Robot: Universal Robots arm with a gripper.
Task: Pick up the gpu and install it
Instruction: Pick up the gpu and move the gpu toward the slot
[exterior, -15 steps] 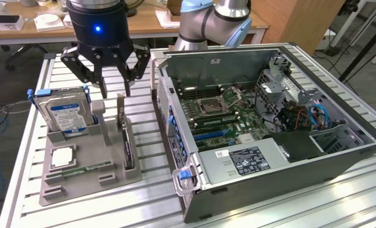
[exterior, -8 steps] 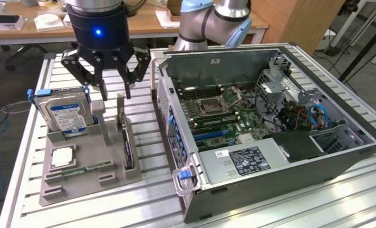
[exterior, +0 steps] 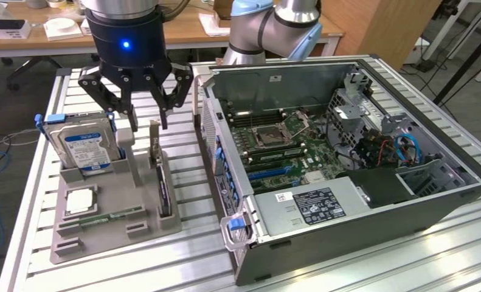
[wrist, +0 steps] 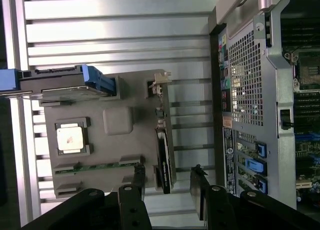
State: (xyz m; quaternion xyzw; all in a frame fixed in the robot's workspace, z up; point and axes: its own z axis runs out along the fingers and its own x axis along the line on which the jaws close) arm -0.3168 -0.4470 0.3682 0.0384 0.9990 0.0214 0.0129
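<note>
Progress report: you're sitting at the very start, nothing is gripped yet. Going from the exterior view's left, the hard drive (exterior: 82,146) is standing in the grey holder (exterior: 135,228). The processor chip (exterior: 78,199) is lying flat and the memory stick (exterior: 104,215) is standing on edge in front of it, and neither of those is your job.

Next over, your gripper (exterior: 148,123) is hanging above the holder's right side. It's partly open and it's carrying nothing.

The gpu (exterior: 162,185) is sitting on edge in its slot right below, bracket end pointing up toward the gripper, and it's looking untouched to me. In the wrist view the card's near end is showing between the two fingers (wrist: 139,177), so I'd say you're lining up over it nicely. There's clear air between the metal and the card, though.

Over on the exterior view's right, the computer case (exterior: 386,231) is lying open with the motherboard (exterior: 285,146) facing up. I'm not spotting any card plugged in there. So both the pickup and the install are waiting to be done.
</note>
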